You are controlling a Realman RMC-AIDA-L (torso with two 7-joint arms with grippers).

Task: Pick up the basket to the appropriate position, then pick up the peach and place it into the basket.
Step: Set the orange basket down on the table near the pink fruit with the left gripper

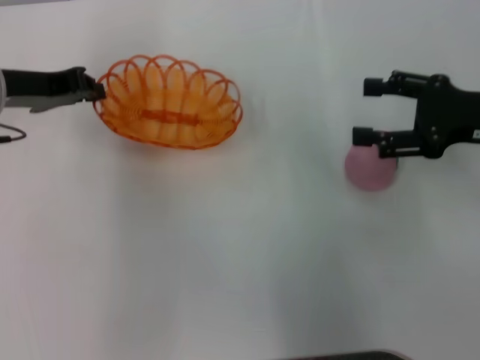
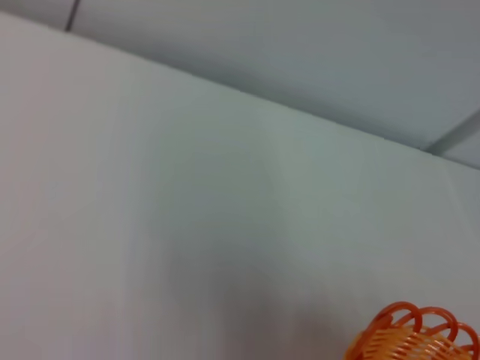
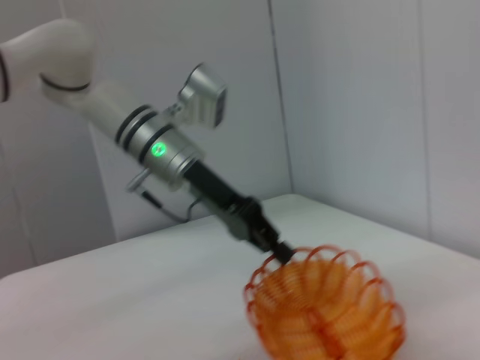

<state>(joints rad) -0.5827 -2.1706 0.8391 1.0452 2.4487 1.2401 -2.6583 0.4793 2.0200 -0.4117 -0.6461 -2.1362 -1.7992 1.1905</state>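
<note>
The basket (image 1: 168,102) sits on the white table (image 1: 225,262), and the left gripper (image 1: 96,90) has its tip pinched on the scalloped rim at the end nearest the left arm. From the right wrist view you see it plainly: that claw (image 3: 281,253) is clamped narrow on one wire loop of the basket (image 3: 326,311), nothing else in its grasp. Whether the basket is lifted or resting on the table, I cannot tell. The left wrist view catches only a sliver of orange rim (image 2: 416,337).

Well apart from the basket, on the right arm's side, lies the peach (image 1: 369,169), pink and round on the table. The right gripper (image 1: 367,112) hovers just beside it on the far side, jaws spread wide, the nearer finger overlapping the peach's top edge in the head view. It holds nothing.

My read: the basket step is in hand, the peach step is being lined up. Next, the right claw needs to shift toward the robot, centre over the peach, drop around it and close gently, since a round fruit may roll away.
</note>
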